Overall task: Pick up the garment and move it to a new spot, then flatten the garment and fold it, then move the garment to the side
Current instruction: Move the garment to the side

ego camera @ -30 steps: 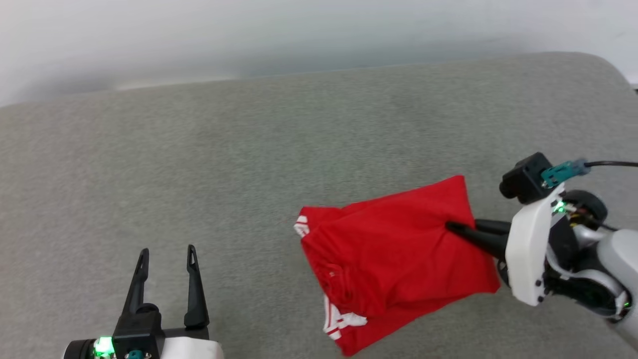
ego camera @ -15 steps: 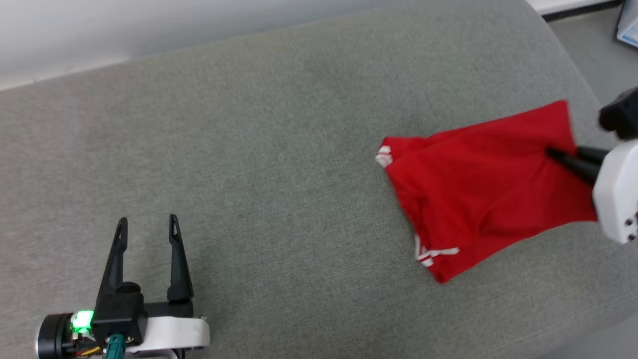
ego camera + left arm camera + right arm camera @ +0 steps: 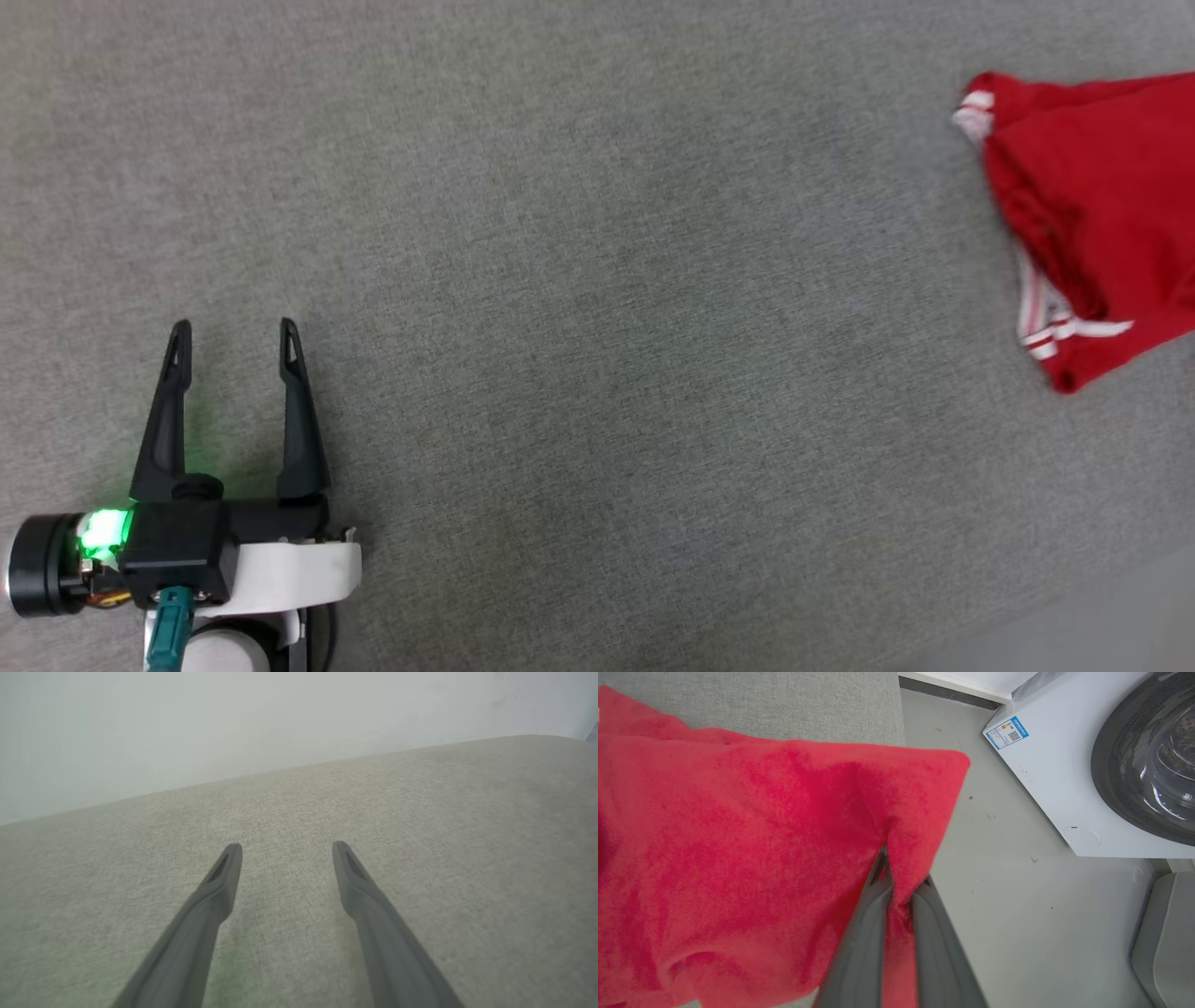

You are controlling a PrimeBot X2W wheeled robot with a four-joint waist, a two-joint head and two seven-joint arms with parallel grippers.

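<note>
Grey woven cushion (image 3: 597, 280) runs across your head view. At 8 o'clock your left gripper (image 3: 233, 327) hovers low over it, fingers spread, holding nothing. Its wrist view shows the same parted pair (image 3: 287, 845) aimed over bare fabric toward a pale wall (image 3: 233, 728); it is likely parked there to keep clear of the carry. Middle of the cushion: bare. At 2 to 3 o'clock sits the garment (image 3: 1092, 187), red and bunched in folds, striped trim along its left side, cut off by the frame edge. In the right wrist view your right gripper (image 3: 896, 877) is pinched on a ridge of the red cloth. The cloth fans out toward 9 o'clock, and its 1 o'clock corner shows against grey floor (image 3: 994, 905) past the cushion edge. A white washing machine (image 3: 1045, 788) stands at 2 o'clock. The single-point grip reads as a move to the side. Pick a drop spot well inboard, or that corner may slide off.
</note>
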